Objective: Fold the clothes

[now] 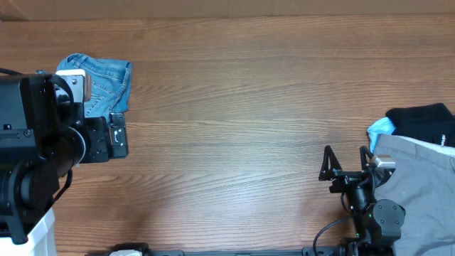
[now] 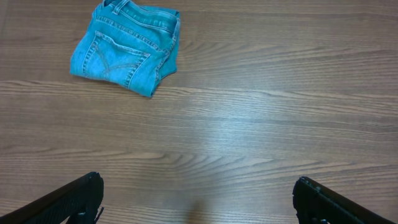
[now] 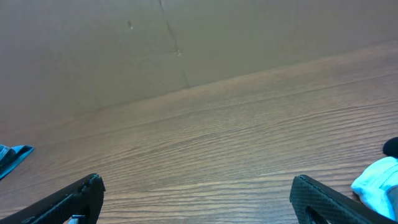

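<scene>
The clothes, a pair of light-blue denim jeans (image 1: 103,82), lie folded into a compact bundle at the far left of the wooden table. In the left wrist view the jeans (image 2: 127,50) show a stitched back pocket and the waistband on top. My left gripper (image 2: 198,182) hangs open over bare wood, well short of the bundle, with nothing between its fingers. In the overhead view the left gripper (image 1: 117,135) sits just below the jeans. My right gripper (image 1: 347,162) stands open at the right side of the table, far from the jeans, and is empty (image 3: 198,180).
A pile of other garments lies at the right edge: grey trousers (image 1: 419,178), a black garment (image 1: 423,119) and a pale blue piece (image 1: 380,129), close beside the right arm. The pale blue cloth (image 3: 379,183) shows next to the right finger.
</scene>
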### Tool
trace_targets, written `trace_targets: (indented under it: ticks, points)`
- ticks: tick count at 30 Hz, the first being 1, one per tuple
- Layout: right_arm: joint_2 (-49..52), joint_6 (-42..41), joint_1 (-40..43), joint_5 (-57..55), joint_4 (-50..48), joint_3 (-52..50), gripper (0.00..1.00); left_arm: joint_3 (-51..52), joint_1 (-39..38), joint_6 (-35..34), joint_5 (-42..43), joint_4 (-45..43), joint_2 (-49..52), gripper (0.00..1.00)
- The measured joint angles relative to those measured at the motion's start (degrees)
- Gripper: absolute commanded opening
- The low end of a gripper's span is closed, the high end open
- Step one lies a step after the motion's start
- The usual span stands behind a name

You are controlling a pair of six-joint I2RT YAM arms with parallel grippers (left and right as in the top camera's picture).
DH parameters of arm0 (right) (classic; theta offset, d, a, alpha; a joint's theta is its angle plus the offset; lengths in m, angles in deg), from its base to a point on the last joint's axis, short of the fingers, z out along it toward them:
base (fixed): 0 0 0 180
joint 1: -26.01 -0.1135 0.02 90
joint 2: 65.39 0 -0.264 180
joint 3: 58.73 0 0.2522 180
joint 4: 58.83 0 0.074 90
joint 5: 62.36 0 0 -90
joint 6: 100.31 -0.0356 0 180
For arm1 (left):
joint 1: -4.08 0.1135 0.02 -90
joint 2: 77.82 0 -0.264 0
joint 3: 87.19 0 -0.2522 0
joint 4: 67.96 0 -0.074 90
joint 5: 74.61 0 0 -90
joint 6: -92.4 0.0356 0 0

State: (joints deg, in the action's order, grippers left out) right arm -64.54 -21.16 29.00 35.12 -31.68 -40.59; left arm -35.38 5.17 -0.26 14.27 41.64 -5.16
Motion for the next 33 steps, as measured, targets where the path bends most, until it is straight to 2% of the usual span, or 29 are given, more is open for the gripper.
trace_targets:
  ticks: [11, 15, 17, 23, 28, 33]
  points:
    - [0.0, 0.0, 0.0, 0.02, -0.07, 0.0, 1.0, 0.11, 0.0, 0.0, -0.02, 0.0, 0.0, 1.0]
    - [0.0, 0.02, 0.02, 0.02, -0.04, -0.02, 1.0, 2.99, 0.0, 0.0, -0.11, -1.22, -1.55, 1.0]
    - [0.0, 0.02, 0.02, 0.02, -0.09, 0.0, 1.0, 6.12, 0.0, 0.0, -0.24, -5.99, -3.69, 1.0]
    - [0.0, 0.0, 0.02, 0.02, -0.13, -0.04, 1.0, 26.29, 0.0, 0.0, 1.77, -35.21, -17.38, 1.0]
    - [0.0, 0.02, 0.02, 0.0, -0.15, -0.07, 1.0, 43.98, 0.0, 0.0, 3.96, -49.81, -29.0, 1.0]
    - [0.0, 0.02, 0.02, 0.02, -0.15, -0.09, 1.0, 60.41, 0.0, 0.0, 4.74, -59.58, -40.13, 1.0]
